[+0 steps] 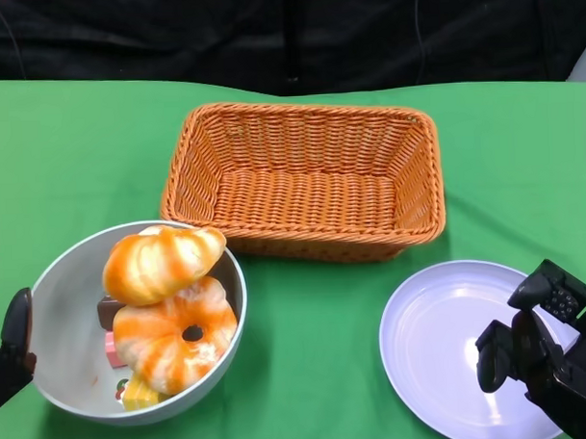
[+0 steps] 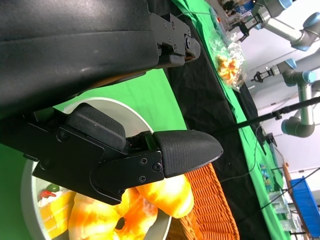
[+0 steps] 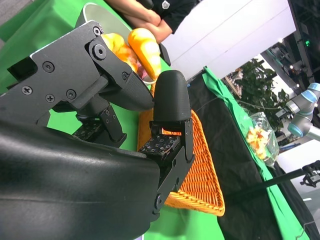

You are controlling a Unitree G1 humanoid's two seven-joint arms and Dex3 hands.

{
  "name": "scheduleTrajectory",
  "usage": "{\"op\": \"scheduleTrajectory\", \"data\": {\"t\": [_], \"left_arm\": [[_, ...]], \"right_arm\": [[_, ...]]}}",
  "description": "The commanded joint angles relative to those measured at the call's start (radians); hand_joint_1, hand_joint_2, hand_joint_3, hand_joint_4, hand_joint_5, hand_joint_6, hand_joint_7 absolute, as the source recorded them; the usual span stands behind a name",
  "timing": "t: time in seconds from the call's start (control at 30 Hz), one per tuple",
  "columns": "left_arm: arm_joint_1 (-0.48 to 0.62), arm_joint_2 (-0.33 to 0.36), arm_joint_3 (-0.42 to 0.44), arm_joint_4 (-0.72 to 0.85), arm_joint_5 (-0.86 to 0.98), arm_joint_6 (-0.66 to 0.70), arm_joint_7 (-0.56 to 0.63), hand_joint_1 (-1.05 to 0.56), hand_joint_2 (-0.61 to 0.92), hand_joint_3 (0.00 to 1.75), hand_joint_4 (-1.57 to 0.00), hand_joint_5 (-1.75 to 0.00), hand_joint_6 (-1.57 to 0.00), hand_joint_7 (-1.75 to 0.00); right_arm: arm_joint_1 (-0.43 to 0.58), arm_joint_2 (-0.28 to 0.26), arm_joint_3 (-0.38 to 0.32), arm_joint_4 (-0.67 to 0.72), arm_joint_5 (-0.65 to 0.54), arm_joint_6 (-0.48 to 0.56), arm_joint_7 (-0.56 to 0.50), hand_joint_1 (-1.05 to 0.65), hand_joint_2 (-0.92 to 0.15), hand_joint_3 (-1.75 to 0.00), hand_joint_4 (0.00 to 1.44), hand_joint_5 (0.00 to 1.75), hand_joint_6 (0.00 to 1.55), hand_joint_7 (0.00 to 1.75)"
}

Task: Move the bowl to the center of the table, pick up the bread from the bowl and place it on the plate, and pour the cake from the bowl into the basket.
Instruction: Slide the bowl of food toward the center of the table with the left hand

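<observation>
A grey bowl sits at the table's near left. In it lie a croissant-shaped bread, a ring-shaped bread and small cake pieces. My left hand is at the bowl's left rim, its fingers apart; whether it touches the rim is unclear. The left wrist view has that hand above the bowl, the bread and the cake. A white plate lies near right, with my right hand over its right side, holding nothing.
An orange wicker basket stands at the middle back, just beyond the bowl and plate. The right wrist view shows the basket, the bowl and a person's arms beyond the table. Green cloth covers the table.
</observation>
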Motion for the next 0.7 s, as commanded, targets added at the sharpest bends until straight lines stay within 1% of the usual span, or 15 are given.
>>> {"op": "scheduleTrajectory", "data": {"t": [0.03,0.17,0.33,0.43,0.57,0.7], "left_arm": [[-0.057,0.014,0.008,0.053,-0.032,0.042,-0.001,-0.97,0.92,0.82,0.0,0.0,-0.05,-0.01],[-0.115,0.03,0.035,0.067,-0.125,0.175,-0.016,-0.99,0.92,0.79,0.0,0.0,-0.05,-0.01],[-0.167,0.074,0.069,0.078,-0.236,0.321,-0.064,-1.0,0.92,0.77,0.0,0.0,0.0,0.0],[-0.195,0.098,0.081,0.088,-0.278,0.383,-0.078,-0.98,0.92,0.77,0.0,0.0,0.0,0.0],[-0.227,0.125,0.09,0.1,-0.313,0.449,-0.084,-0.99,0.92,0.75,0.0,0.0,0.0,0.0],[-0.249,0.142,0.097,0.122,-0.337,0.49,-0.101,-0.99,0.92,0.75,0.0,0.0,0.0,0.0]], "right_arm": [[-0.017,0.003,-0.005,0.042,-0.021,-0.031,0.021,-0.08,-0.51,-1.29,0.9,1.75,0.83,1.55],[-0.025,0.012,0.0,0.064,-0.039,-0.044,0.026,-0.08,-0.51,-1.27,0.91,1.75,0.84,1.56],[-0.025,0.023,0.002,0.067,-0.055,-0.047,0.027,-0.08,-0.51,-1.28,0.91,1.75,0.84,1.56],[-0.025,0.028,0.001,0.069,-0.058,-0.048,0.031,-0.09,-0.51,-1.29,0.92,1.75,0.84,1.56],[-0.026,0.032,0.001,0.066,-0.061,-0.046,0.031,-0.08,-0.5,-1.3,0.91,1.75,0.84,1.57],[-0.027,0.035,0.002,0.065,-0.065,-0.047,0.028,-0.08,-0.5,-1.3,0.91,1.75,0.84,1.57]]}}
